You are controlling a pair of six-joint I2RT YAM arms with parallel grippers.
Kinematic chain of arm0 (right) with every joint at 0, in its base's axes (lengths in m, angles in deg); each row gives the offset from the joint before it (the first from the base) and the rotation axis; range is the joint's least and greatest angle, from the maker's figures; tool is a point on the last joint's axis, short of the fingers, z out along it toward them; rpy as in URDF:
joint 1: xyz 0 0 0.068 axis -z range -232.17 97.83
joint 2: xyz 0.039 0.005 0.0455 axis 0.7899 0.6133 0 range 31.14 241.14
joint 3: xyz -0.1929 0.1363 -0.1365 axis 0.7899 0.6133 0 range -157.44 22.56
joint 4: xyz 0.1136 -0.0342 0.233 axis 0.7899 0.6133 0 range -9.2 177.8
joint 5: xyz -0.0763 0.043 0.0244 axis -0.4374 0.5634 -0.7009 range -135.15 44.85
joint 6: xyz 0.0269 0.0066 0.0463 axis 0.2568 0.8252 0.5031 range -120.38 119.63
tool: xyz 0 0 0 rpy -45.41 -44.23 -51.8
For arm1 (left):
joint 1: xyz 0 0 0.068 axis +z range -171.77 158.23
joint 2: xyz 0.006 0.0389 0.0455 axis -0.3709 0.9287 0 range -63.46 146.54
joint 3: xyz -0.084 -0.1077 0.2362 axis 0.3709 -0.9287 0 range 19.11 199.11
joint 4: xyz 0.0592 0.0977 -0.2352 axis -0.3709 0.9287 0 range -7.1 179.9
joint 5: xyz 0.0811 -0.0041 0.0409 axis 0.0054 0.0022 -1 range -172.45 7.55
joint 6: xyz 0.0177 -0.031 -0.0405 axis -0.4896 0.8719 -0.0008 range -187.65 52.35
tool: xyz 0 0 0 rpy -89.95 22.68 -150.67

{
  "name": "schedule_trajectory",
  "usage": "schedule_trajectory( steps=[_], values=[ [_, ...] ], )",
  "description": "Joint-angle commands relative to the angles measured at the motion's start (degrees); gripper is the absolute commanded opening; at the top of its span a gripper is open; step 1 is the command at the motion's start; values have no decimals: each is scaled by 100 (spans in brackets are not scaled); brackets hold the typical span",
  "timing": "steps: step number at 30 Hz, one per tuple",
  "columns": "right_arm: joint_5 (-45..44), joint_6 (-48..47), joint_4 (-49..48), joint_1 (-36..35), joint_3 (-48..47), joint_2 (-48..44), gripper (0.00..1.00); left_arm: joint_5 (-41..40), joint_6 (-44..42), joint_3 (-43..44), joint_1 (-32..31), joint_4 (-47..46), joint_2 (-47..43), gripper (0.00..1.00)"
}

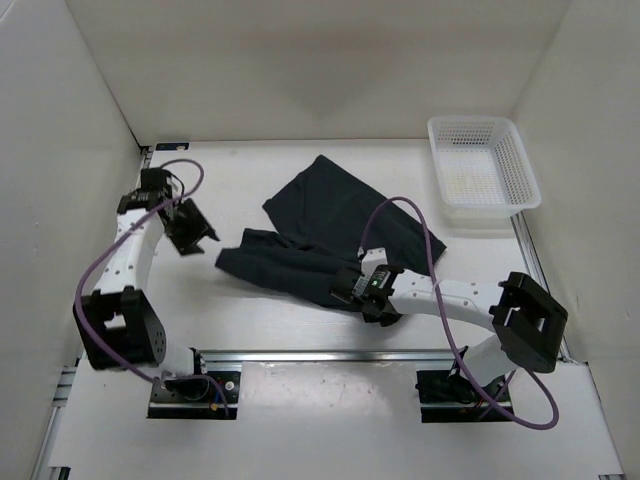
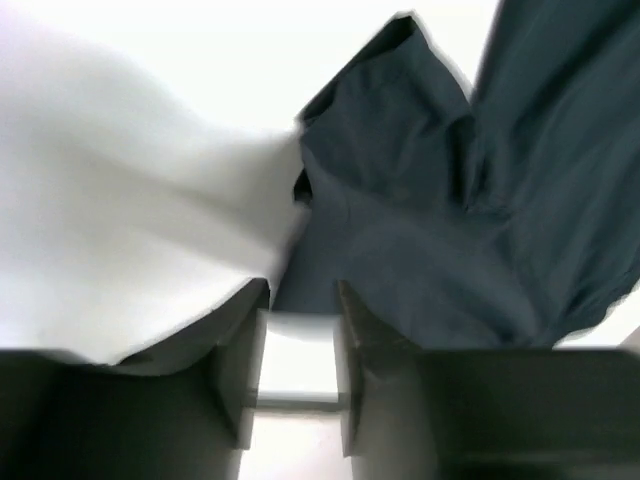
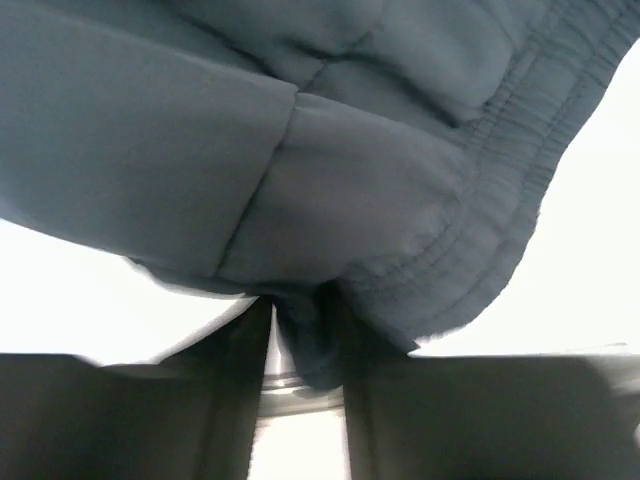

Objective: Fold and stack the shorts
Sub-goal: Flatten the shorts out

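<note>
Overhead view looks down; both wrist views closely face the shorts (image 1: 330, 225).

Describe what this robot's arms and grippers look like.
The left arm and right arm have white links and blocky black joints, each trailing a purple cable. The left gripper and right gripper are black with two flat fingers. A green light marks the right wrist.

No writing, label, brand, number or sign can be read in any view. The shorts (image 1: 335, 215) show only plain dark fabric, and the mesh basket (image 1: 488, 210) right of the shorts bears no legible mark.
</note>
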Motion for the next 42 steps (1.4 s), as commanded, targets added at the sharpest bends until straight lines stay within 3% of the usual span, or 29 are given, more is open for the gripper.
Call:
schedule_trajectory(
  steps=[1,3,4,5,8,9,12,17,20,24,27,31,32,33,39,42],
  values=[
    [-414,849,652,-63,199,-94,41,324,265,-745,-183,-378,-1036,83],
    [-466,998,898,-115,199,-216,72,210,213,-1166,-184,-378,-1311,100],
    [-466,1069,959,-194,199,-287,94,79,212,-1247,-184,-378,-1434,100],
    [-527,1209,1012,-195,199,-366,99,-36,212,-1300,-184,-378,-1592,100],
    [-414,1359,1012,-344,261,-1023,99,-98,212,-1502,-245,-308,-1646,98],
    [-353,1359,1012,-344,339,-1200,99,-98,212,-1642,-298,-308,-1646,89],
    [-54,1710,1012,-344,524,-2052,99,-46,439,-1932,-604,-308,-1646,75],
    [500,2422,793,-292,937,-3510,99,-211,1292,-2381,-1132,-422,-1471,81],
    [658,2791,740,-81,1069,-3873,98,-265,1539,-2680,-1282,-676,-1155,81],
    [659,2687,450,-81,1070,-3681,97,-318,1759,-2803,-1537,-1133,-357,76],
    [221,2468,397,-81,753,-2901,97,-493,1759,-2611,-1792,-1309,145,70],
    [244,1995,-118,549,568,-2040,90,-740,1681,-2189,-1933,-1309,585,40],
    [411,1879,-252,717,568,-1837,87,-792,1610,-2032,-1933,-1309,674,16],
    [543,1800,-349,884,516,-1452,82,-793,1610,-1943,-1933,-1309,753,10],
    [545,1228,-630,2393,296,-912,70,-854,1408,-1442,-1933,-1309,982,10],
    [676,816,-833,3255,296,-851,73,-801,1408,-1441,-1933,-1309,982,10]
  ],
)
